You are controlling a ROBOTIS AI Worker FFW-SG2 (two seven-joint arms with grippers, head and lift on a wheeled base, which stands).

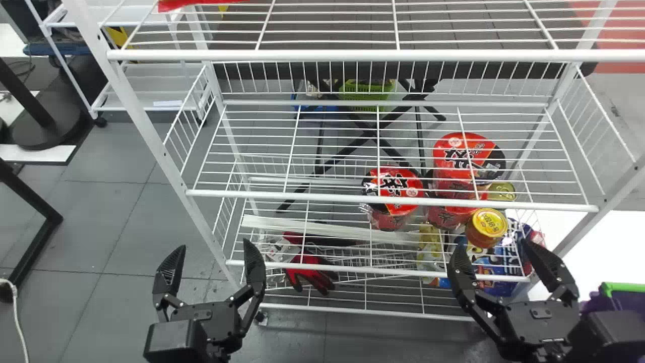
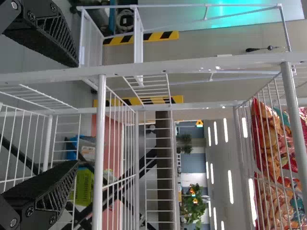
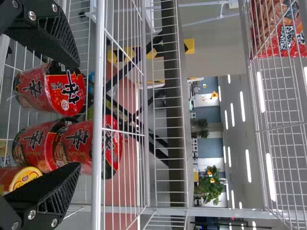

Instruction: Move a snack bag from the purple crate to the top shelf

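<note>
**Wire rack, stocked; two grippers, both empty**

Snack bags: several, top shelf, head view's upper left. Purple crate: one, lower right, partly behind my right arm; contents I cannot tell. Noodle cups: three, two stacked, right of centre. Obstructing: white rail across them. My left gripper: lower left, fingers apart, aimed up-frame. My right gripper: lower right, likewise.
</note>
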